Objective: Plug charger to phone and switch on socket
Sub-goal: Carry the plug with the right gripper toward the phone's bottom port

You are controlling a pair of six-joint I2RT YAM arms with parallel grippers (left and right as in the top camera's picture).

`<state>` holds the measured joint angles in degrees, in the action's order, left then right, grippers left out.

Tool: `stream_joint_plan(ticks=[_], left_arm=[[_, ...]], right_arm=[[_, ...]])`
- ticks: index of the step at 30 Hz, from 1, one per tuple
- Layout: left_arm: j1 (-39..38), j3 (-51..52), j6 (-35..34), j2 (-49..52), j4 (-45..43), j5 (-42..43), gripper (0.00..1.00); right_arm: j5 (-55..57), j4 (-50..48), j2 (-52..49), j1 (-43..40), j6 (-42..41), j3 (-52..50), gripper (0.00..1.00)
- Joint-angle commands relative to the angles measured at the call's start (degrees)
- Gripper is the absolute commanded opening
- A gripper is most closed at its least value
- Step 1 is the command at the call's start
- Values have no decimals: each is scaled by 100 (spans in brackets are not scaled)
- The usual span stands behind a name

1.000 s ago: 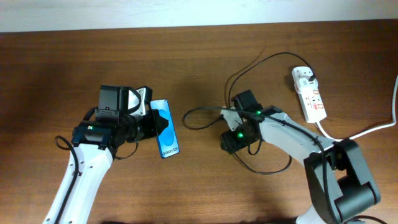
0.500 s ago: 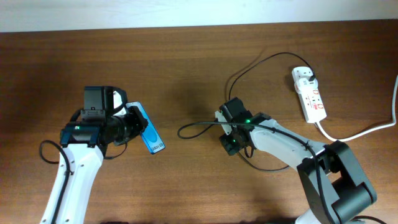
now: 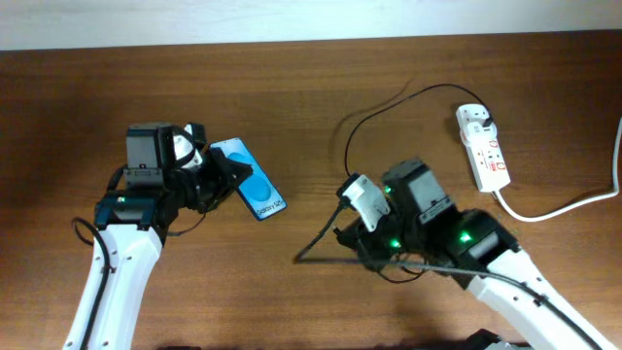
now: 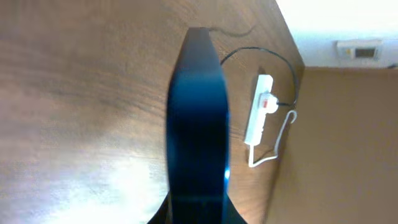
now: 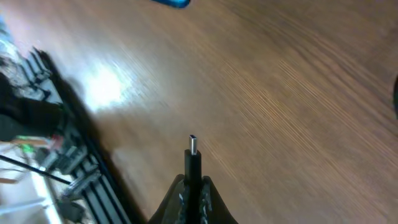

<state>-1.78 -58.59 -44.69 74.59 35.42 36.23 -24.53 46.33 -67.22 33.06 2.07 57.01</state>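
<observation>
My left gripper is shut on the phone, which it holds off the table, blue screen up and tilted. In the left wrist view the phone shows edge-on between the jaws of that gripper. My right gripper is shut on the charger's black connector, whose metal tip sticks out past the fingers above the wood. The thin black charger cable arcs back to the white adapter plugged into the socket at the far right.
The socket's thick white cord runs off the right edge. Slack black cable lies in front of the right arm. The socket also shows beyond the phone in the left wrist view. A blue corner of the phone shows at the top of the right wrist view.
My right gripper has closed on the connector and lifted it up off the table. The left gripper has turned the phone so its screen faces up more.
</observation>
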Motion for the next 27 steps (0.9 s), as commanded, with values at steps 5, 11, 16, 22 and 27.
stream_joint_plan(ticks=[5, 11, 16, 22, 27], left_arm=[[24, -52, -1421, -28, 879, -457, 0], [20, -52, -1421, -28, 1174, -647, 0], [9, -52, -1416, -28, 1335, -977, 0], [-96, -52, -1419, -28, 1333, -1126, 0], [-96, -52, -1416, -28, 1338, -1259, 0]], right_arm=[[5375, -205, -20, 2680, -144, 55, 4], [5674, -295, -815, 2931, 527, 70, 4], [5650, -811, -999, 3340, 1198, 343, 4], [5163, -1445, -1010, 3453, 1272, 343, 4], [5069, -1574, -1556, 3585, 1508, 345, 4]])
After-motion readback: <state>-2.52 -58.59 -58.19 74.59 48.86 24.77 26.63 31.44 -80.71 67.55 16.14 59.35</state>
